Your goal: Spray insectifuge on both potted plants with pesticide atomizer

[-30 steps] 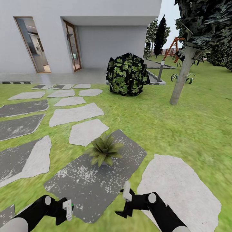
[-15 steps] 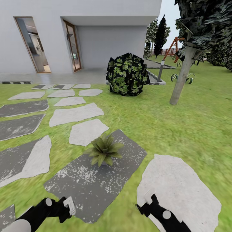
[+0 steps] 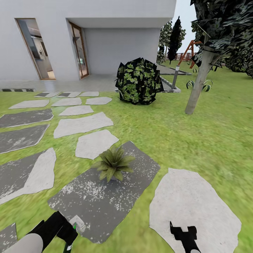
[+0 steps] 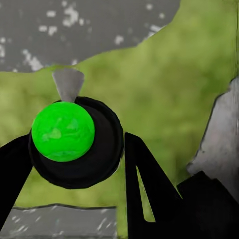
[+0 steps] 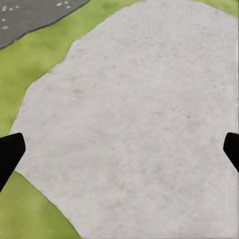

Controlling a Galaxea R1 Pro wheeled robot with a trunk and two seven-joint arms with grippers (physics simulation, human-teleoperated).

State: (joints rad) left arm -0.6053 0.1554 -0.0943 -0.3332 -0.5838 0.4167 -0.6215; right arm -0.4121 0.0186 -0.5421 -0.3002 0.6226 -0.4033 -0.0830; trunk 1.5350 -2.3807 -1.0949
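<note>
One potted plant point(image 3: 114, 164), a low rosette of olive-green leaves, stands on a dark grey paving slab point(image 3: 91, 200) in the garden, ahead of both arms. My left gripper point(image 3: 72, 227) sits at the slab's near edge, shut on the pesticide atomizer point(image 3: 76, 222). In the left wrist view the atomizer point(image 4: 63, 131) appears end-on as a bright green disc in a dark ring with a pale grey nozzle, held between black fingers point(image 4: 144, 184). My right gripper point(image 3: 182, 230) hangs open and empty over a pale stone slab point(image 3: 196, 203), its fingertips point(image 5: 10, 152) far apart.
A big round dark bush point(image 3: 138, 81) stands behind the plant. A tree trunk point(image 3: 197, 89) and a grey lamp post point(image 3: 174, 75) rise at the right. Stone slabs point(image 3: 82, 124) cross the lawn toward the white house point(image 3: 105, 38).
The right arm has drawn back and down toward the view's lower edge. The right gripper swung right onto the pale slab. The plant and the camera have not moved.
</note>
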